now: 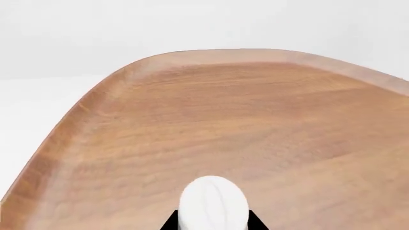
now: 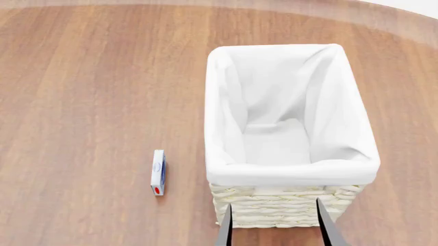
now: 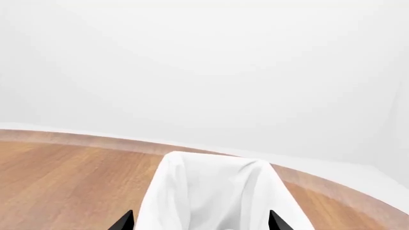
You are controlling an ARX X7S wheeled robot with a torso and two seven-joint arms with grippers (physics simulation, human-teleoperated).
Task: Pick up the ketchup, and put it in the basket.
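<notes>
The left gripper [image 1: 213, 221] shows only in its own wrist view, as two black finger parts pressed close on either side of a white ribbed cap. That cap is the top of the ketchup [image 1: 213, 201] (the orange-red body lies out of view behind it), so the hand is clamped on the bottle. Bottle and hand are held above the wooden table [image 1: 191, 120]. The table's curved raised rim runs well ahead of the fingers, with plain white background beyond it.

The right gripper [image 2: 275, 228] is spread wide. In the head view its two dark fingers [image 2: 226, 228] stand apart, just in front of the near woven wall of the basket [image 2: 280, 207], one toward each near corner. The right wrist view agrees: the black fingertips [image 3: 124, 223] sit far apart, with the basket's white cloth lining [image 3: 217, 191] straight ahead between them. Whether the fingers touch the wicker cannot be told.

The basket stands upright on the table, and the lining is folded over its rim. A small white carton [image 2: 158, 172] with blue and red marks lies flat on the table on the left-hand side of the right gripper, near the basket but not touching it.
</notes>
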